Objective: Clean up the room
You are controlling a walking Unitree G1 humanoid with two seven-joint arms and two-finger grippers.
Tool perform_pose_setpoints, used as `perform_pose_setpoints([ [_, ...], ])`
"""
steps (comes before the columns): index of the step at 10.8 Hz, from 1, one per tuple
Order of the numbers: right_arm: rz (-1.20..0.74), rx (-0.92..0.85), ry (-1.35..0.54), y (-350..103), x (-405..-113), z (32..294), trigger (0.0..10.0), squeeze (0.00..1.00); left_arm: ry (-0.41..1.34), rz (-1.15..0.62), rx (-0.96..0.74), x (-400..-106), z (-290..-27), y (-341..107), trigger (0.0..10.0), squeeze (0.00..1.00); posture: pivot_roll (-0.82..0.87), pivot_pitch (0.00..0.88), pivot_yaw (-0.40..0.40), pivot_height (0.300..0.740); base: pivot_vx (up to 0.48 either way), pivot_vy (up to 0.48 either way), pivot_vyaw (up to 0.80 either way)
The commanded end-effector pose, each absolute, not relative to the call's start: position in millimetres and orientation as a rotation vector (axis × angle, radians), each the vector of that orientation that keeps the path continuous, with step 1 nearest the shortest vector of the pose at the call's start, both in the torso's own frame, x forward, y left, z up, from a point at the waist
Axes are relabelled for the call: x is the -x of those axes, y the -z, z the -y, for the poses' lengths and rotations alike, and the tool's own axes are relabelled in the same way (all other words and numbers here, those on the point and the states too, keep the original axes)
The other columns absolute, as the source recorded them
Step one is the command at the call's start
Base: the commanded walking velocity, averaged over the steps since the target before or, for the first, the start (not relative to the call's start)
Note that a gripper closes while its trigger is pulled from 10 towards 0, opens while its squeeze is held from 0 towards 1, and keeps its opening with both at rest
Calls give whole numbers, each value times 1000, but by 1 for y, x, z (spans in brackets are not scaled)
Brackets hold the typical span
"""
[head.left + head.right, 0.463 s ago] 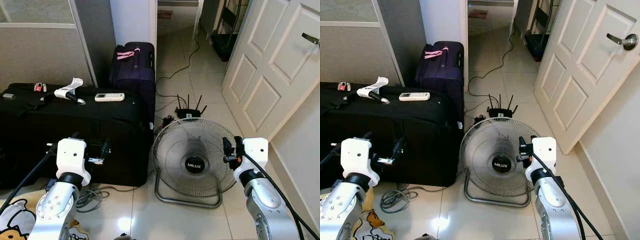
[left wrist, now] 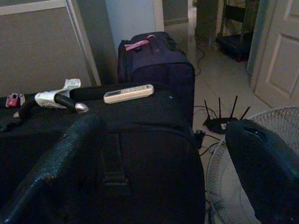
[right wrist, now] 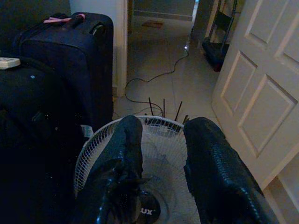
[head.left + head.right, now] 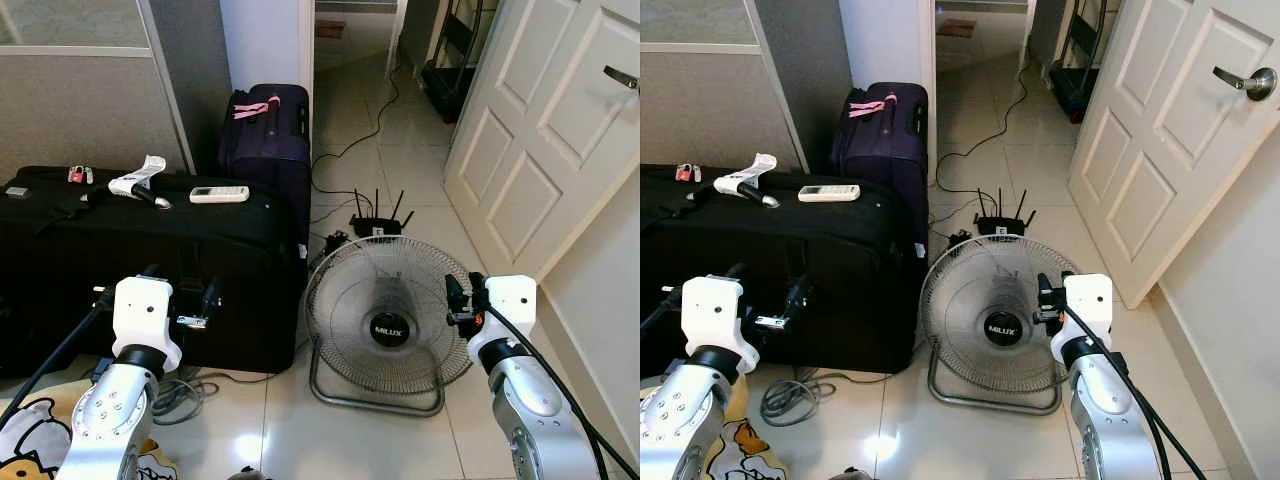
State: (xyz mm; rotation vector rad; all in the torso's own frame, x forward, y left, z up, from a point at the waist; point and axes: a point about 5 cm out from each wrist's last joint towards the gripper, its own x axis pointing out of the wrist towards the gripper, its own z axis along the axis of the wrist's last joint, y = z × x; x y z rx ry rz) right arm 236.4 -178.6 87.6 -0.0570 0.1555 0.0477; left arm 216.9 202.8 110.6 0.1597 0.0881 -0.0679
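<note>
Tiled floor (image 4: 400, 150) runs from my feet out through an open doorway, with a white panelled door (image 4: 560, 130) standing on my right. Biggest of all before me is a black suitcase (image 4: 150, 270) lying flat on my left, and I place everything else by it. Just behind its far right corner a purple suitcase (image 4: 268, 140) stands upright against the wall, a pink tag on its top. Right beside the black suitcase's near right end sits a round floor fan (image 4: 388, 325) on a metal stand, and beyond the fan a black router (image 4: 376, 225) with raised antennas rests on the tiles among loose cables. On the black suitcase's lid lie a white remote control (image 4: 219, 194) near the right edge, a white paper tag (image 4: 138, 178) wrapped on the handle to the left of it, and a small red padlock (image 4: 79, 174) further left. At the suitcase's foot a grey cable coil (image 4: 180, 395) lies on the floor. My left jaws (image 2: 159, 172) hang wide apart in front of the black suitcase's side, holding nothing. My right jaws (image 3: 161, 172) stand narrowly parted above the fan, empty too.
</note>
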Motion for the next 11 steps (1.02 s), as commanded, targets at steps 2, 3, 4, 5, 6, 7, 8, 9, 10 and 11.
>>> perform_pose_setpoints([
  [2,-277,72,-10,-58,-208,196,10000,0,-11,-275,-73,-203,-186,-73,10000,0,27,0,-20,740,0,0,0],
  [3,-277,72,-10,-58,-208,196,10000,0,-11,-275,-73,-203,-186,-73,10000,0,27,0,-20,740,0,0,0],
  [4,-277,72,-10,-58,-208,196,10000,0,-11,-275,-73,-203,-186,-73,10000,0,27,0,-20,740,0,0,0],
  [5,-277,72,-10,-58,-208,196,10000,0,-11,-275,-73,-203,-186,-73,10000,0,27,0,-20,740,0,0,0],
  [6,-277,72,-10,-58,-208,196,10000,0,-11,-275,-73,-203,-186,-73,10000,0,27,0,-20,740,0,0,0],
  [7,-277,72,-10,-58,-208,196,10000,0,-11,-275,-73,-203,-186,-73,10000,0,27,0,-20,740,0,0,0],
  [8,-277,72,-10,-58,-208,196,10000,0,-11,-275,-73,-203,-186,-73,10000,0,27,0,-20,740,0,0,0],
  [9,-277,72,-10,-58,-208,196,10000,0,-11,-275,-73,-203,-186,-73,10000,0,27,0,-20,740,0,0,0],
  [10,-277,72,-10,-58,-208,196,10000,0,-11,-275,-73,-203,-186,-73,10000,0,27,0,-20,740,0,0,0],
  [11,-277,72,-10,-58,-208,196,10000,0,-11,-275,-73,-203,-186,-73,10000,0,27,0,-20,740,0,0,0],
])
